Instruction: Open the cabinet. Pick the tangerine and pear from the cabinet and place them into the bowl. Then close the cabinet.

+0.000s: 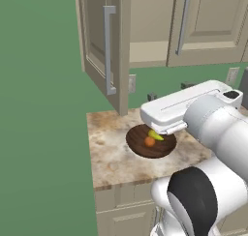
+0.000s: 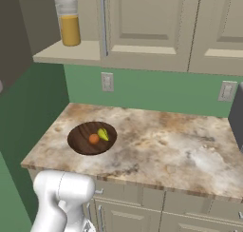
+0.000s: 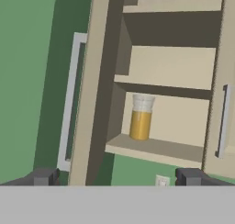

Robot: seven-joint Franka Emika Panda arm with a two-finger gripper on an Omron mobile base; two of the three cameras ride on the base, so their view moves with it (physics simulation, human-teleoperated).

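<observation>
Up close, the gripper (image 3: 117,177) hangs wide open and empty, facing the cabinet (image 3: 170,71) with its left door (image 3: 89,94) swung out ahead. Beyond sits a glass of juice (image 3: 140,117) on the lowest shelf. Below the hand, the tangerine (image 1: 149,141) and pear (image 1: 155,135) lie touching in the bowl (image 1: 140,148) on the counter (image 1: 111,153).

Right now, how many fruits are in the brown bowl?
2. The tangerine lies in the wooden bowl toward its middle, and the pear lies right beside it, on the side nearer the wall. Nothing else seems hidden in the bowl.
</observation>
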